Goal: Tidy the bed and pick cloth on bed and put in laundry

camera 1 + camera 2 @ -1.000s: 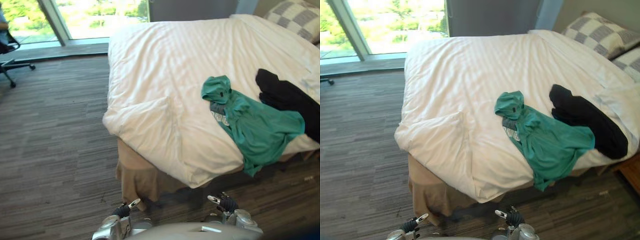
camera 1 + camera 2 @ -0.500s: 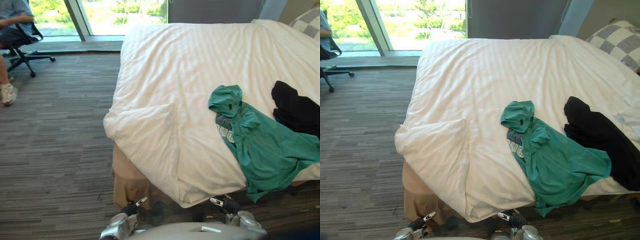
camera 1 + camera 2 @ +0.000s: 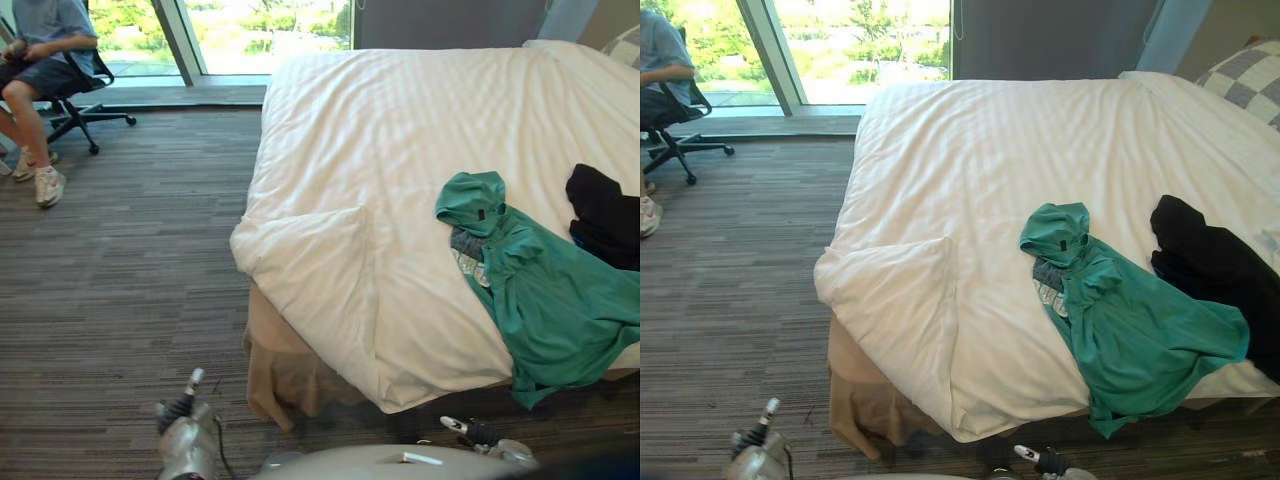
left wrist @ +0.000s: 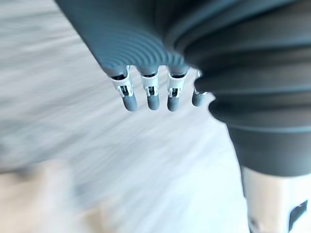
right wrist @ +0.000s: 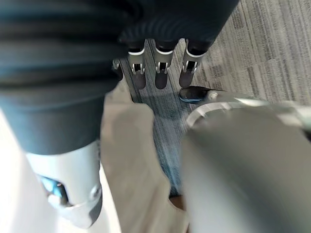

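Observation:
A green hooded top (image 3: 545, 295) lies spread near the bed's near edge, its hem hanging over the side. A black garment (image 3: 605, 215) lies just beyond it at the right. Both rest on the white duvet (image 3: 400, 120), whose near left corner (image 3: 300, 250) is folded back. My left hand (image 3: 180, 410) hangs low over the carpet to the left of the bed corner, fingers (image 4: 150, 97) straight and holding nothing. My right hand (image 3: 470, 432) is low in front of the bed's near side, fingers (image 5: 160, 75) relaxed and holding nothing, close to the beige bed skirt (image 5: 131, 160).
The beige bed skirt (image 3: 275, 365) shows under the folded duvet corner. A person sits on an office chair (image 3: 70, 95) at the far left by the window (image 3: 270, 25). A checked pillow (image 3: 1252, 75) lies at the head of the bed. Striped carpet (image 3: 120, 270) stretches left of the bed.
The camera has turned left, so the bed sits further right and the seated person has come into view. My left hand has swung out to the left and a little higher.

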